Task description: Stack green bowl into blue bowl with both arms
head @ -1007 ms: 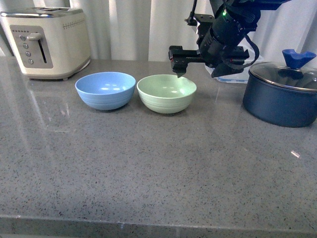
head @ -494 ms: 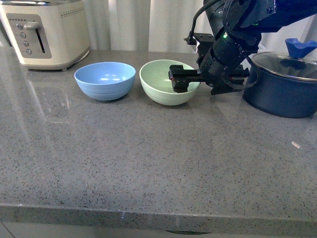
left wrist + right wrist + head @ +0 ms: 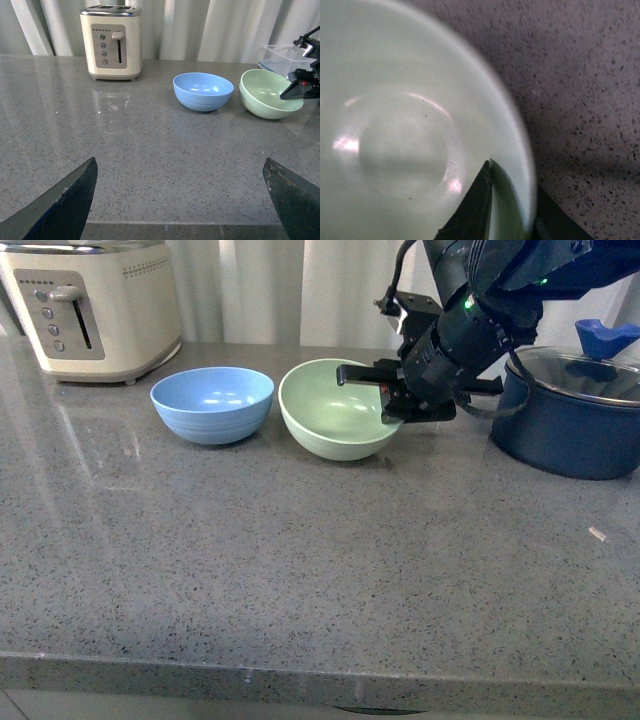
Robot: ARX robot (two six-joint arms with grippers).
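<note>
right gripper (image 3: 398, 400) pinches green bowl (image 3: 330, 425) at its right rim, one finger inside | bowl just right of blue bowl (image 3: 212, 403) | left gripper (image 3: 179, 162) spread, near edge | we fear the thin rim grip slipping, or the bowl swinging into its neighbour

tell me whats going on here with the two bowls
The right gripper is pinching the green bowl by its rim, one finger inside and one outside, on the side away from the blue bowl. The green bowl sits on the counter, slightly tipped, close beside the empty blue bowl. Nothing is stacked yet. The left gripper is open, well back from both bowls.
</note>
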